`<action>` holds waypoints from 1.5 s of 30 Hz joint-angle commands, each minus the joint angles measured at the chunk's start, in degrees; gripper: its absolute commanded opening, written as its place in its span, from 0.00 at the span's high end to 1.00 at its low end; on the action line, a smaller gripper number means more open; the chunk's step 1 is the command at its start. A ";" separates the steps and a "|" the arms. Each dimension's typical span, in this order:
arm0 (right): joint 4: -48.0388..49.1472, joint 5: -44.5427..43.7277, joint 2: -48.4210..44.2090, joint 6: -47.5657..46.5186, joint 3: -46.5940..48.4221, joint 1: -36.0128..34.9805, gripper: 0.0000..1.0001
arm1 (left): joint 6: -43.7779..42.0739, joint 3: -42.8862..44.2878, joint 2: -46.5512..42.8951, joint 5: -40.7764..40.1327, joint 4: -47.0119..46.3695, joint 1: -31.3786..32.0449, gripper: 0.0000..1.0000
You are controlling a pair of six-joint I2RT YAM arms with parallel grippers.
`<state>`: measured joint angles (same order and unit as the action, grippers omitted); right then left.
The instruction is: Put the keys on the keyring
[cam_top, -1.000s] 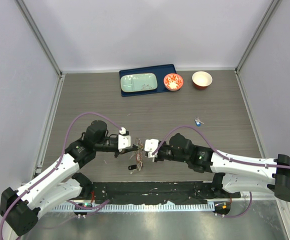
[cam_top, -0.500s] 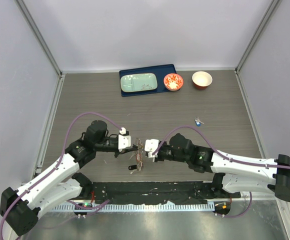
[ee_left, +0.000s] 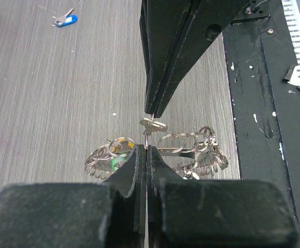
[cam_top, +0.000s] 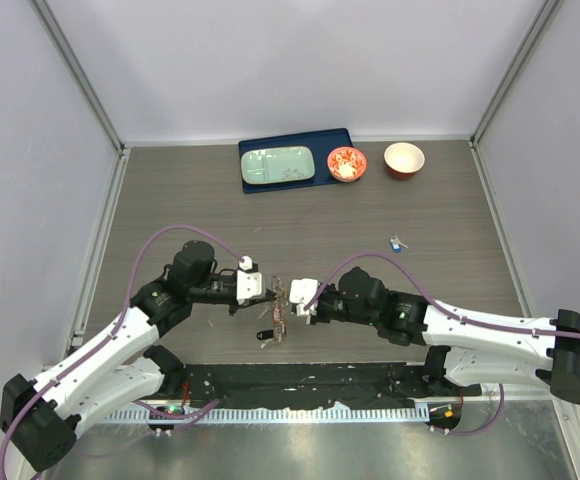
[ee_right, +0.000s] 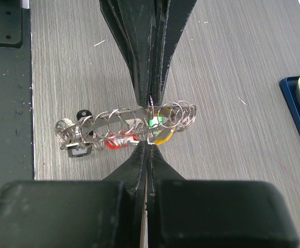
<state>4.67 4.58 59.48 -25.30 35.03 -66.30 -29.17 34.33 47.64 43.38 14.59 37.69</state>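
The left gripper (ee_left: 146,152) and right gripper (ee_right: 149,147) are meeting tip to tip, both pinched closed, with a silver key (ee_left: 153,123) sitting between their tips and the keyring (ee_right: 129,114) lying just beneath them, likely so one is steadying it while the other is threading

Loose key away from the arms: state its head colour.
Blue. The key shows best in the left wrist view.
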 commanded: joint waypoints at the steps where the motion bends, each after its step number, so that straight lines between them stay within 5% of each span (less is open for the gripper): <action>1: 3.59 -0.27 -0.60 0.16 2.24 -0.23 0.99 | -0.98 0.92 -0.18 2.15 -2.37 -0.25 1.00; 45: 5.53 0.87 0.72 0.25 2.94 -0.23 0.99 | -0.63 1.01 0.35 2.77 -2.64 -0.25 1.00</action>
<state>6.46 4.80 59.66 -25.30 35.16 -66.30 -29.15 34.33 48.12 44.12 14.59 37.69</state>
